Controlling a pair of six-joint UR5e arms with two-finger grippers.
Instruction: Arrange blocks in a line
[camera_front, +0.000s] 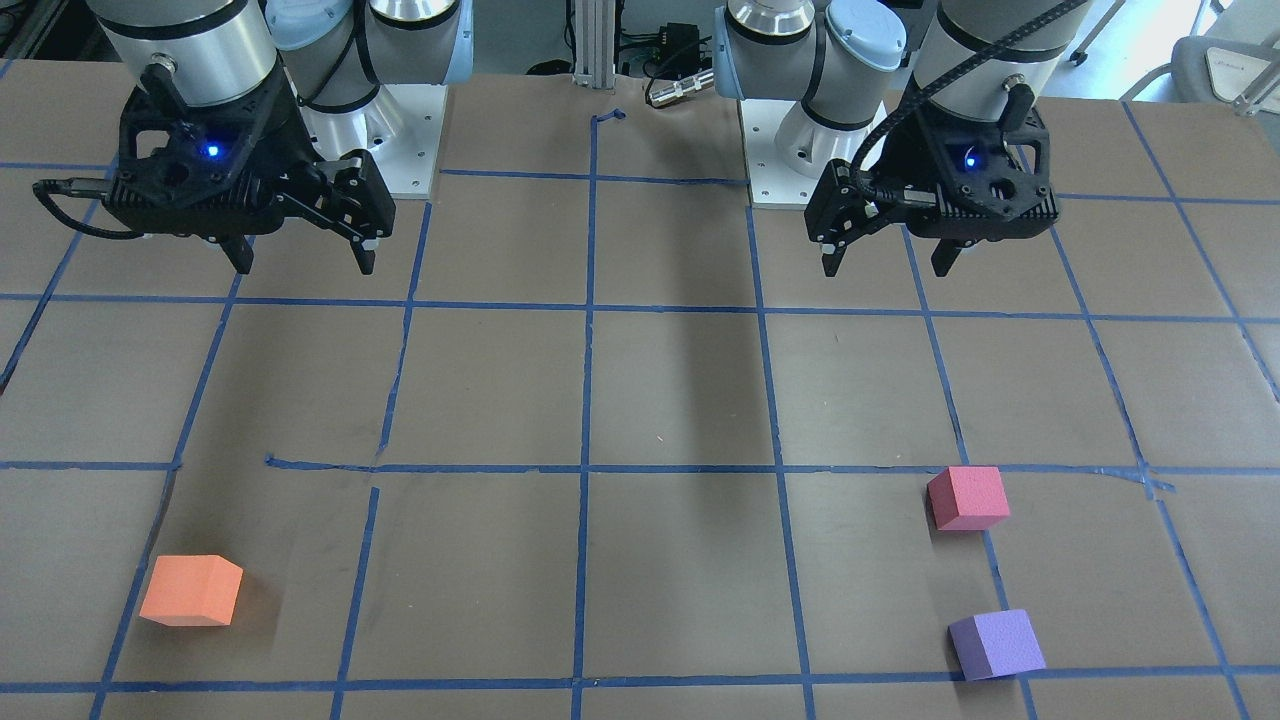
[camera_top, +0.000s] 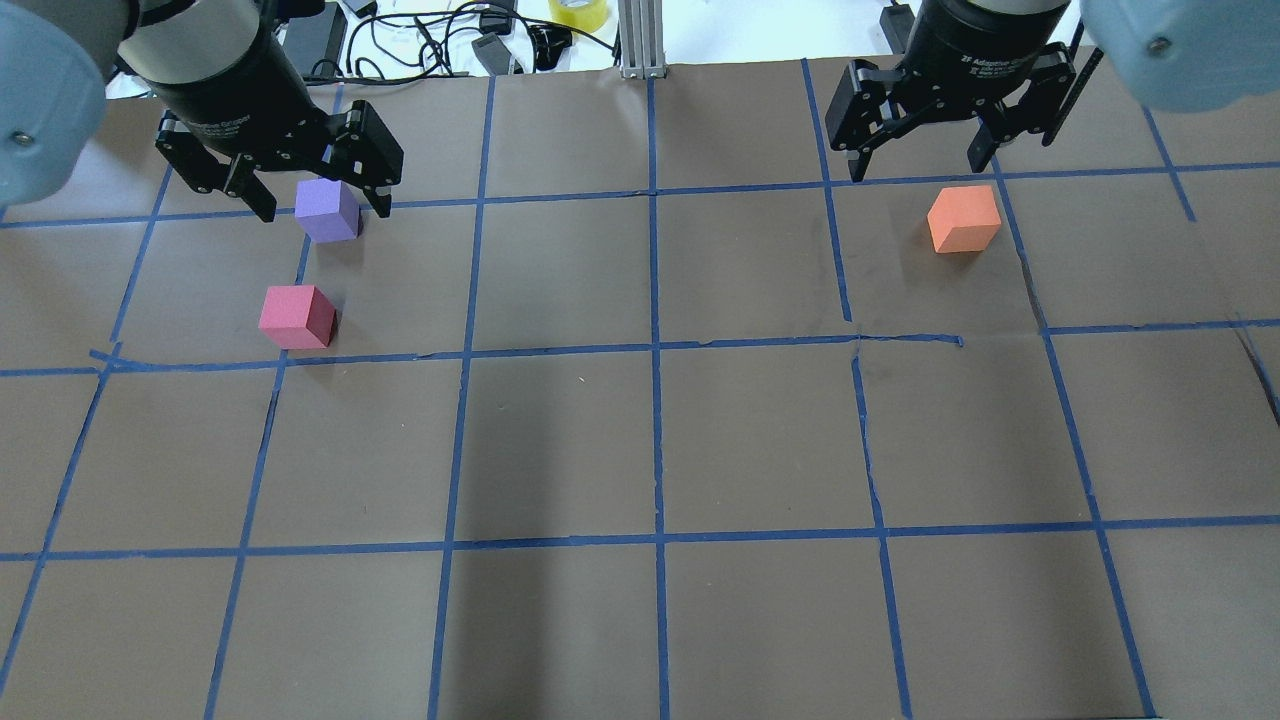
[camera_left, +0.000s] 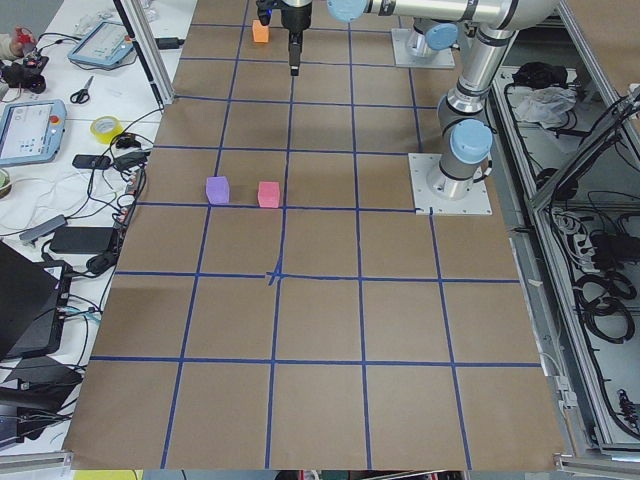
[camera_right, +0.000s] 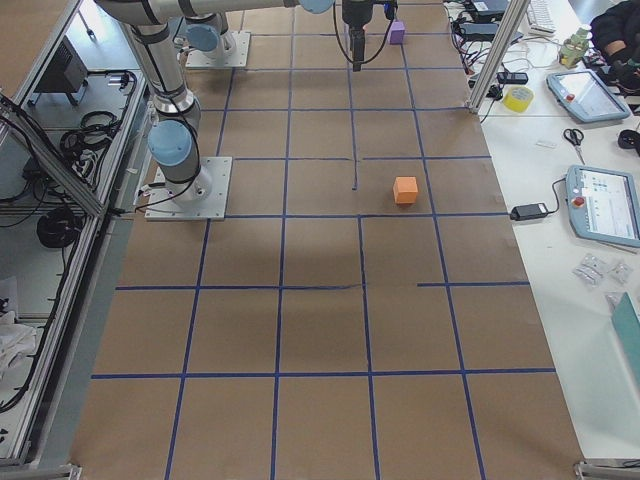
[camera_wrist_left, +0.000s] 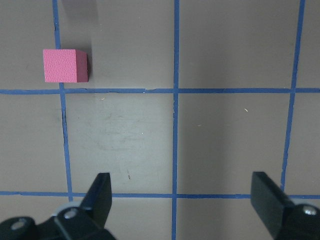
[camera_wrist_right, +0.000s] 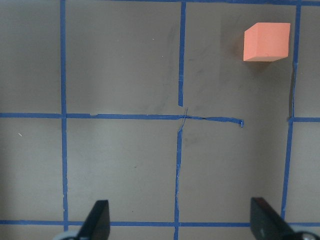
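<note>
Purple block (camera_front: 995, 643), pinkish-red block (camera_front: 967, 497), far-off orange block (camera_front: 192, 590): line not yet formed; left gripper (camera_front: 887, 268) and right gripper (camera_front: 304, 266) spread, empty.

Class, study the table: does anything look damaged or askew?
Yes. The blue tape grid is ragged near the orange block: one strip stops short, and the strip crossing it is broken and offset there. The block itself looks intact.

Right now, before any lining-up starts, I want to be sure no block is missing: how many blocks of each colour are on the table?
orange block: 1
pinkish-red block: 1
purple block: 1
Total: 3 blocks
</note>
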